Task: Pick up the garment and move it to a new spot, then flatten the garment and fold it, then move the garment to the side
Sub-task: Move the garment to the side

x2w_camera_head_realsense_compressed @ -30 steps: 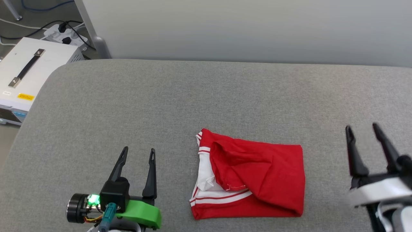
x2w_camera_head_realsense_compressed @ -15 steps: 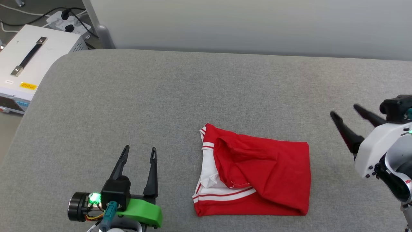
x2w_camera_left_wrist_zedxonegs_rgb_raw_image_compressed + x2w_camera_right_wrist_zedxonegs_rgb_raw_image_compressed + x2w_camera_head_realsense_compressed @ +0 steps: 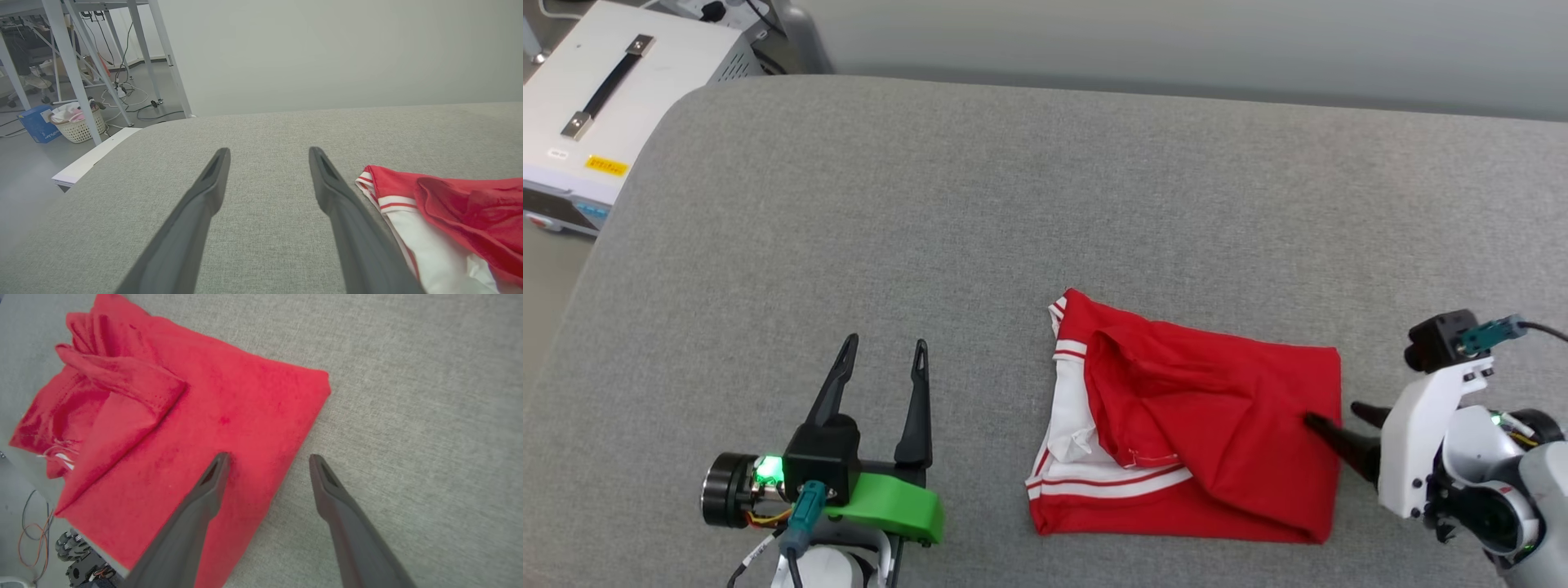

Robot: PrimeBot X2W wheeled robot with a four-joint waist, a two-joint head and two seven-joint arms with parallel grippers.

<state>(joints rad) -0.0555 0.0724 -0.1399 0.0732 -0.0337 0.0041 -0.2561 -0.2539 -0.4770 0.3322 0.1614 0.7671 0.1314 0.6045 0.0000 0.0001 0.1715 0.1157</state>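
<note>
The garment, a red shirt folded into a rough rectangle with a white sleeve and striped trim at its left side, lies on the grey cushion. My right gripper is open and straddles the garment's right edge: one finger over the red cloth, the other over the cushion. The right wrist view shows the same, with the garment under the left finger of the right gripper. My left gripper stands open to the garment's left, apart from it. In the left wrist view the left gripper holds nothing and the garment lies to its right.
A white case with a black handle stands off the cushion's far left corner. Table legs, cables and a white basket are on the floor beyond the cushion's left end. A pale wall runs behind the cushion.
My right gripper has swung down and leftward, from hovering right of the garment to straddling its right edge. The head camera has tilted down. The left gripper has stayed put.
</note>
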